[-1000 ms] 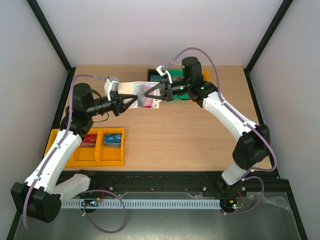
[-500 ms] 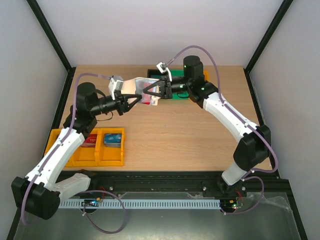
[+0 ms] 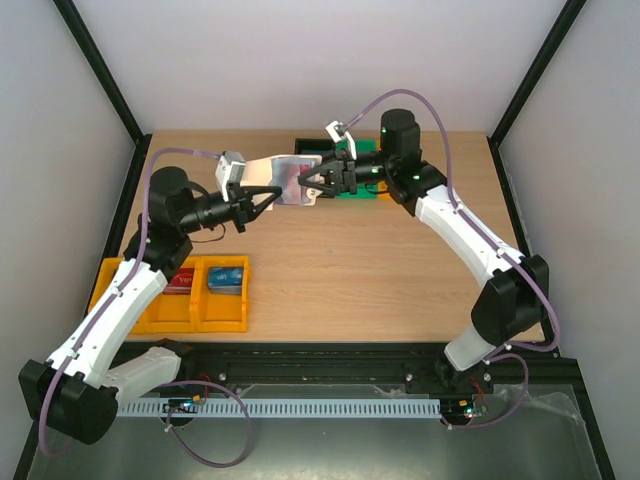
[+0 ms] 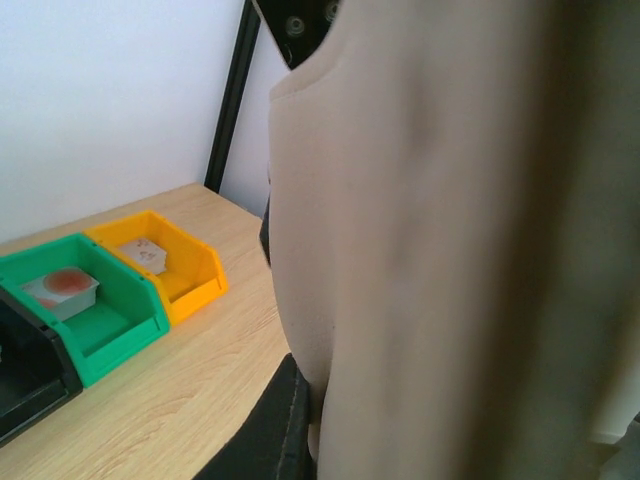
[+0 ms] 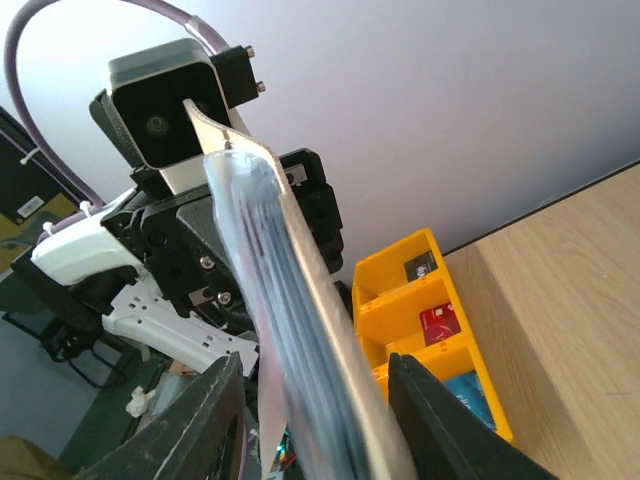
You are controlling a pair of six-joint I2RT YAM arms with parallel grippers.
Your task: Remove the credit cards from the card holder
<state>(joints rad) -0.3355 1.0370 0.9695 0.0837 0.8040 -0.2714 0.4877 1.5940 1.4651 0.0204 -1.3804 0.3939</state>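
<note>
The cream-beige card holder (image 3: 288,180) hangs in the air over the back middle of the table, between both grippers. My left gripper (image 3: 266,196) is shut on its left part. In the left wrist view the beige outside (image 4: 420,250) fills the right side of the frame, with one black finger (image 4: 268,432) against it. My right gripper (image 3: 312,184) is open, its jaws standing on either side of the holder's right edge. The right wrist view shows the holder (image 5: 290,300) edge-on and blurred. No card shows clearly inside it. A red card (image 3: 180,280) and a dark grey card (image 5: 420,267) lie in the yellow bin.
A yellow three-part bin (image 3: 200,318) stands at the front left and also holds a blue card (image 3: 227,278). A black bin (image 3: 308,147), a green bin (image 3: 362,190) and a yellow bin (image 4: 165,265) stand at the back, under the right arm.
The right gripper and the holder have moved a little toward the back. The right arm drew back to the right. The red edge seen at the holder earlier no longer shows.
</note>
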